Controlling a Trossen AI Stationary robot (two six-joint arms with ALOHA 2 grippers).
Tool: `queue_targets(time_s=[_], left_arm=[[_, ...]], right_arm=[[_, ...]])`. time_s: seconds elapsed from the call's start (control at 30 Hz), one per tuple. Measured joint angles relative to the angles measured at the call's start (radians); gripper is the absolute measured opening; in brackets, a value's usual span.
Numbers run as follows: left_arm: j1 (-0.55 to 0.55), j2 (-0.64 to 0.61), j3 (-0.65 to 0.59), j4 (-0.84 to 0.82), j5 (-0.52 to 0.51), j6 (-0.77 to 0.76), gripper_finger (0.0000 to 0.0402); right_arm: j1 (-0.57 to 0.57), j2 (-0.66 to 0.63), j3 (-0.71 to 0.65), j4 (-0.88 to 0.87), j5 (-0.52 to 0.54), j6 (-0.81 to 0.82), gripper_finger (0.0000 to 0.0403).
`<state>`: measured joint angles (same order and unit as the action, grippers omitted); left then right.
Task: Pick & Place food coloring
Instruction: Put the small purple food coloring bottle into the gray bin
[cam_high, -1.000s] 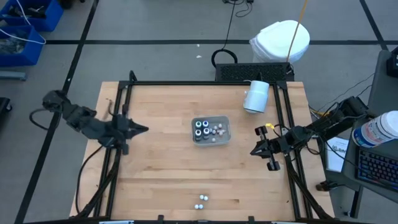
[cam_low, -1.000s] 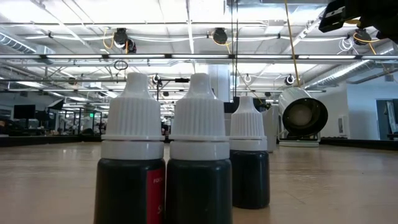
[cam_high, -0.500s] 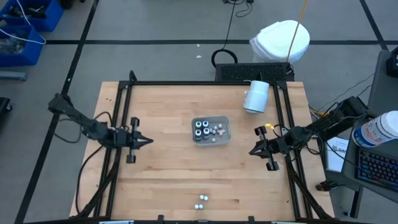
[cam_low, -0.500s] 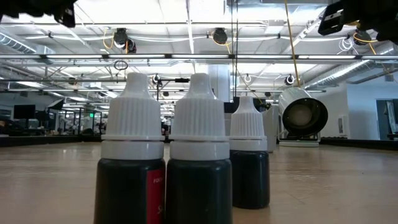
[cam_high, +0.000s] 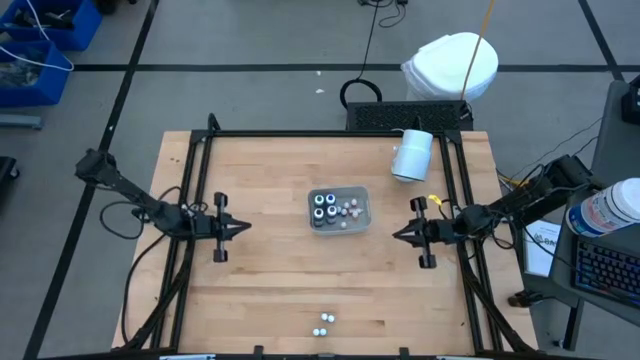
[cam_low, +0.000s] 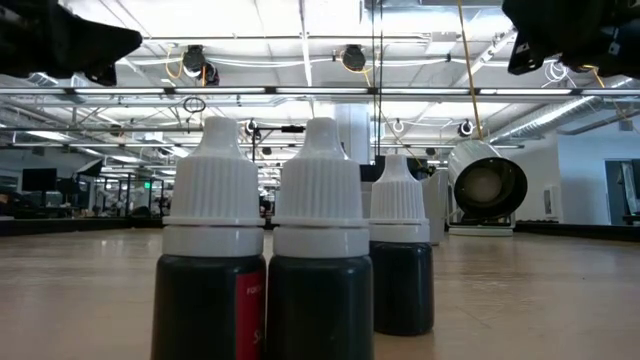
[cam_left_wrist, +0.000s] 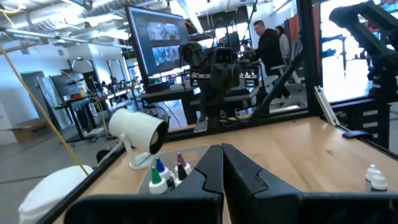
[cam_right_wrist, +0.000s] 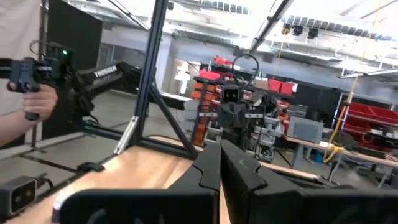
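Both grippers — the left gripper (cam_high: 243, 227) and right gripper (cam_high: 397, 234) — hovered with fingers pressed together and empty, flanking the grey tray (cam_high: 362, 212) holding food coloring (cam_high: 326, 207), four stray bottles (cam_high: 322, 324) waiting at the table's near edge — apparently poised to start.

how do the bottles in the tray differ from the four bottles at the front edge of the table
The bottles in the tray sit inside the grey tray mid-table, with coloured tips in the left wrist view; the four bottles stand on bare wood near the front edge with white ribbed caps. The tray group is larger. Both groups stand upright, untouched.
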<state>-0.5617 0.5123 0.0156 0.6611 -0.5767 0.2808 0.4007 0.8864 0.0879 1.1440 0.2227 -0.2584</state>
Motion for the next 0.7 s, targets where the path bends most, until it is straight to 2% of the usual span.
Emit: queue_targets(time_s=[0.13,0.23,0.37,0.5,0.6,0.7], left_arm=[[0.000,0.000,0.004,-0.032,0.006,-0.010,0.0004],[0.007,0.000,0.057,-0.111,0.045,0.029,0.0004],[0.040,-0.002,0.195,-0.337,0.191,0.135,0.0003],[0.073,-0.051,0.317,-0.442,0.239,0.215,0.0002],[0.107,-0.121,0.352,-0.520,0.300,0.234,0.0003],[0.160,-0.195,0.335,-0.540,0.412,0.223,0.0002]], right_arm=[[0.000,0.000,0.000,-0.016,0.018,0.008,0.0000],[0.000,0.000,0.000,-0.021,0.015,0.025,0.0000],[0.000,0.005,0.000,-0.021,0.014,0.037,0.0000],[0.000,0.017,0.000,-0.020,0.013,0.037,0.0000],[0.000,0.021,0.000,-0.020,0.013,0.037,0.0000],[0.000,0.021,0.000,-0.019,0.013,0.037,0.0000]])
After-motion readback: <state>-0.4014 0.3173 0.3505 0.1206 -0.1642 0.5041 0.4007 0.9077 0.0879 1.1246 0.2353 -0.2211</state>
